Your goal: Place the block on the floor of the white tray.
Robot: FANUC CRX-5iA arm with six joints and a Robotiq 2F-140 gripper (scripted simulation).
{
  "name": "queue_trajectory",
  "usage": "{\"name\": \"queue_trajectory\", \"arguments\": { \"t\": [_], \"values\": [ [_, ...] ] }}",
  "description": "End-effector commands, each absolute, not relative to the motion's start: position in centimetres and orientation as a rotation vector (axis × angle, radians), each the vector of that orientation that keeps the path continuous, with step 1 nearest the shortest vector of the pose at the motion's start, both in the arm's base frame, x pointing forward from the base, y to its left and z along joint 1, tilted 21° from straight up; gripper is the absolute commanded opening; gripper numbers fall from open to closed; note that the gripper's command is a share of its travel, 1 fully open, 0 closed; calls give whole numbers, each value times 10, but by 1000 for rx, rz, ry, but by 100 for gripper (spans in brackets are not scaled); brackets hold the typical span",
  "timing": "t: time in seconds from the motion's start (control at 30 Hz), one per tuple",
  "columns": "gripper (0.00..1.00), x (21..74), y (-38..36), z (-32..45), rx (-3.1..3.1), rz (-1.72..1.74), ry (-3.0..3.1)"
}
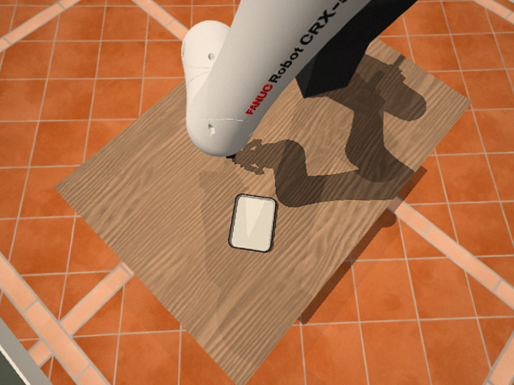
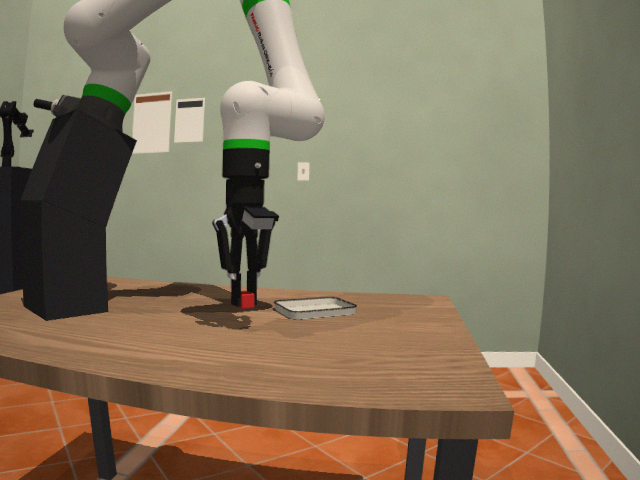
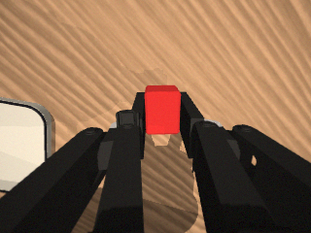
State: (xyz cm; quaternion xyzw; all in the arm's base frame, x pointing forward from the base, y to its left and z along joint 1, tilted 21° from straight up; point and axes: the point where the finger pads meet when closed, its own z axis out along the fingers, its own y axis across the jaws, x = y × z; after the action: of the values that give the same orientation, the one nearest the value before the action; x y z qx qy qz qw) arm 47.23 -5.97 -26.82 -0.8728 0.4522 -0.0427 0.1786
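Gripper: the gripper [image 3: 162,127] is clamped on the red block [image 3: 162,109], one black finger [image 3: 130,127] flat against each side face.
Block: pinched between the fingertips directly under the wrist; in the exterior view the red block [image 2: 247,300] hangs a little above the table, and its shadow lies apart below it.
Done: the grasp appears secured.
Left: carrying sideways to the tray, lowering onto its floor, letting go; by my judgement, less than half is done.
White tray: the white tray [image 2: 315,307] lies near the gripper to one side, apart from it, with nothing seen on its floor; its rim [image 3: 48,127] shows at the left edge of the wrist view.
Surface: a wooden table [image 2: 310,361] with wavy grain, crossed by the arm's dark shadow just beside the fingers.
Arm base: a black pedestal [image 2: 67,217] stands well beyond the gripper, away from the tray.
Room: orange tiled floor [image 1: 77,92] below, green wall [image 2: 413,155] behind with two posted sheets [image 2: 152,121].
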Motion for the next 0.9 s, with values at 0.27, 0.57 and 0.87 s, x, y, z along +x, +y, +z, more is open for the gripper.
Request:
{"name": "queue_trajectory", "arguments": {
  "t": [0.27,0.57,0.87],
  "values": [
    [10,471,-62,-261,-2468,-122,1279],
    [10,471,-62,-261,-2468,-122,1279],
    [10,504,-23,-242,-2468,-122,1279]
  ]
}}
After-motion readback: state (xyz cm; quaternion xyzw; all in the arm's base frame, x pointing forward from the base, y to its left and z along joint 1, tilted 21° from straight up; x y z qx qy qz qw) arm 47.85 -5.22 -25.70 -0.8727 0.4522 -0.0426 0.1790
